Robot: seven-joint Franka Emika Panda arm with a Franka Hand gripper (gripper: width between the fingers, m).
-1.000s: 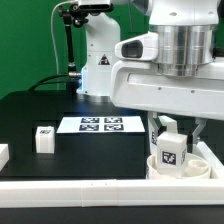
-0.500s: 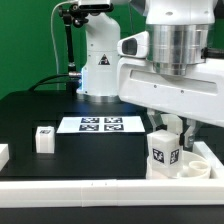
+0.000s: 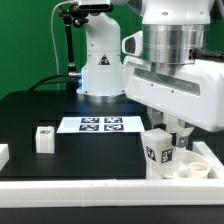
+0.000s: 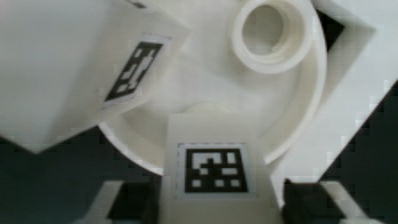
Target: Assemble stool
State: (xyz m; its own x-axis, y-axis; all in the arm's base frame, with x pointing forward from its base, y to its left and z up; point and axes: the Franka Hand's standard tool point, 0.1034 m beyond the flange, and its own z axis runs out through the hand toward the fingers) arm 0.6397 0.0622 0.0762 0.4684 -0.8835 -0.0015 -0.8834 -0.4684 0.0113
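Note:
The white round seat (image 3: 190, 168) lies at the front on the exterior view's right; the wrist view shows its rim and a round hole (image 4: 267, 40). My gripper (image 3: 172, 136) hangs right over it. In the wrist view my gripper (image 4: 228, 200) is shut on a white tagged leg (image 4: 214, 170), held upright against the seat. A second tagged white leg (image 4: 107, 85) stands tilted close beside it. In the exterior view a tagged leg (image 3: 157, 150) shows under the hand. A loose leg (image 3: 43, 138) stands on the exterior view's left.
The marker board (image 3: 100, 124) lies mid-table. Another white part (image 3: 3, 153) sits at the exterior view's left edge. A long white rail (image 3: 90, 190) runs along the front. The robot base (image 3: 100, 60) stands behind.
The hand has turned and shifted toward the exterior view's left, and the tagged leg under it has moved and turned with it. The loose leg has not moved.

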